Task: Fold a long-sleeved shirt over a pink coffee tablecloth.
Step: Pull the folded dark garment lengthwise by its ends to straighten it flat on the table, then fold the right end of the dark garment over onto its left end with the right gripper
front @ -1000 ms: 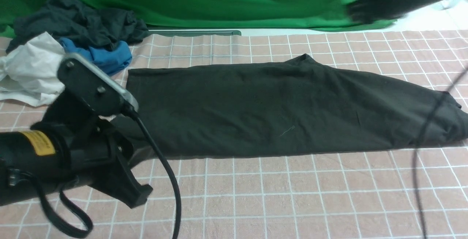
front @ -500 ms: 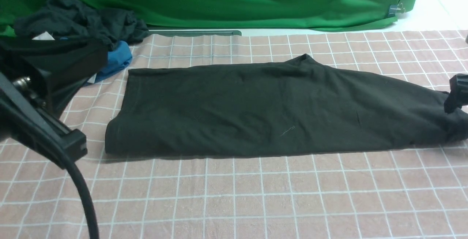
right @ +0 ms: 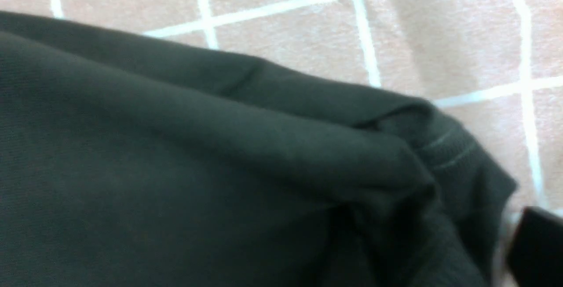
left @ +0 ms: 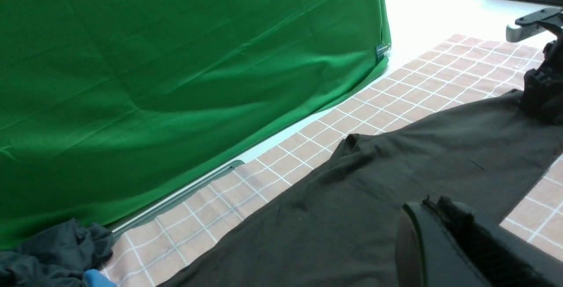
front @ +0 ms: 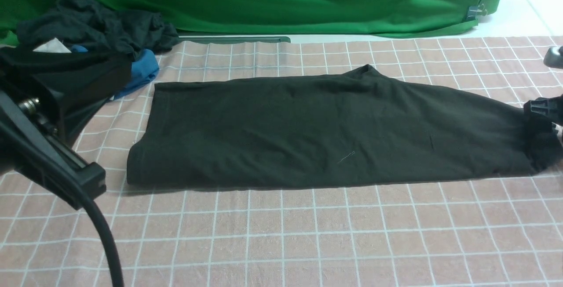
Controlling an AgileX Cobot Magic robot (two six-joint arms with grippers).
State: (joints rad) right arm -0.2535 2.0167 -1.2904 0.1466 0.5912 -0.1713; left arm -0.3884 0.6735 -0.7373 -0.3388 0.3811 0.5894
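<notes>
Across the table we see the pink coffee tablecloth (front: 281, 234), gridded in white, with a green backdrop cloth (front: 264, 1) behind it. On its middle lies the long-sleeved shirt (front: 308, 133), folded into a long black band. A heap of garments (front: 96, 36) sits at far left. The left gripper (left: 435, 234) hovers with its jaws together. The right gripper (front: 543, 111) meets the shirt's right end; we cannot tell its jaws' state.

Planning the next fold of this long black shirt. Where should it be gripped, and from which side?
Probably grip the long-sleeved shirt at its narrow right end, where the layers bunch into a thick edge, coming in from the robot's right. The right tool sits there; the rest lies flat on the pink coffee tablecloth.
</notes>
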